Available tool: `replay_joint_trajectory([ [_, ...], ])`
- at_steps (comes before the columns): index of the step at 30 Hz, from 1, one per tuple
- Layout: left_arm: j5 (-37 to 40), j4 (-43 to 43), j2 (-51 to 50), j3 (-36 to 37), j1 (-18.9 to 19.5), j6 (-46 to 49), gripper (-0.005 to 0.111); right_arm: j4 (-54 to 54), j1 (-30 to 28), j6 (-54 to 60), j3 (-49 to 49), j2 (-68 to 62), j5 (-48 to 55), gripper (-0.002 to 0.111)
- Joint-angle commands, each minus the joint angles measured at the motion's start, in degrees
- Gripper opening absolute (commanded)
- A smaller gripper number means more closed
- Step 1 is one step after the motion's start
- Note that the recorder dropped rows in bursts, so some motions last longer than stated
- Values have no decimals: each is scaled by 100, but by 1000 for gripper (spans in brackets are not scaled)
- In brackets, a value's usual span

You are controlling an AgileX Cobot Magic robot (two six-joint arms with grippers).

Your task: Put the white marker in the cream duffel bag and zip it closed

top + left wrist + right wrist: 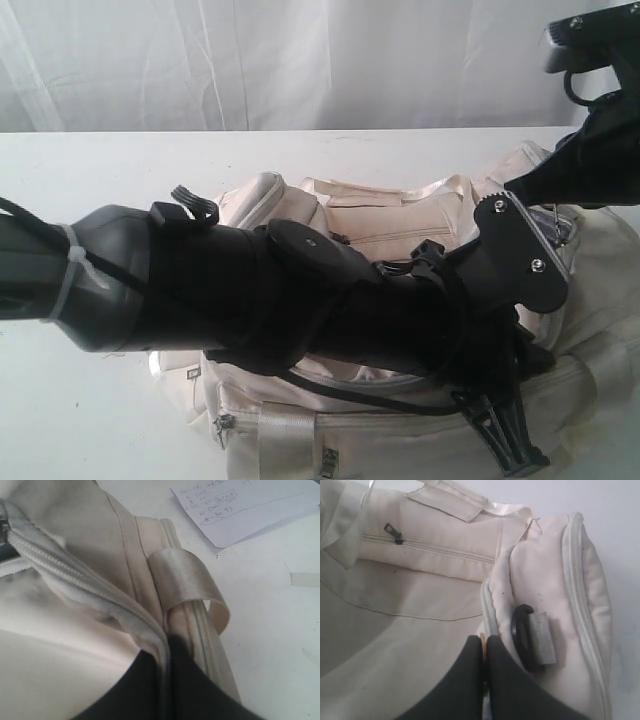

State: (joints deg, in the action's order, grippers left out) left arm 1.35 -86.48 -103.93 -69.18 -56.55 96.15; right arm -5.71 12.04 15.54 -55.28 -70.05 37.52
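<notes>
The cream duffel bag lies on the white table. My left arm stretches across its top from the left, hiding much of the opening. In the left wrist view the left gripper is shut on the bag's grey zip edge, which runs in between the fingers. My right arm comes down from the upper right. The right gripper is shut on a thin brass-coloured zip pull beside a side pocket of the bag. The white marker is out of view.
A shiny webbing loop curls up just past the left fingers. A handwritten paper sheet and a strip of tape lie on the table beyond the bag. A black ring on a grey tab sits by the right fingers.
</notes>
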Motion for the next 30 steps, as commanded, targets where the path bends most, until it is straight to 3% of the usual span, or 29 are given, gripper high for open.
replay_joint_trajectory([
  [1,321,13,0,55,-93,5,0,187,-26,128,1,-13,-540,0],
  [11,485,44,0,109,-93,5,0,395,-422,117,-11,-281,-913,0],
  [24,-12,266,482,1106,-93,18,0,237,-404,246,-257,-209,-991,0],
  [27,-84,324,646,1216,-93,18,0,-330,-404,645,-366,-200,-767,0],
  [30,-214,366,797,1245,-82,61,0,-1610,-404,1662,-355,-185,-526,0],
])
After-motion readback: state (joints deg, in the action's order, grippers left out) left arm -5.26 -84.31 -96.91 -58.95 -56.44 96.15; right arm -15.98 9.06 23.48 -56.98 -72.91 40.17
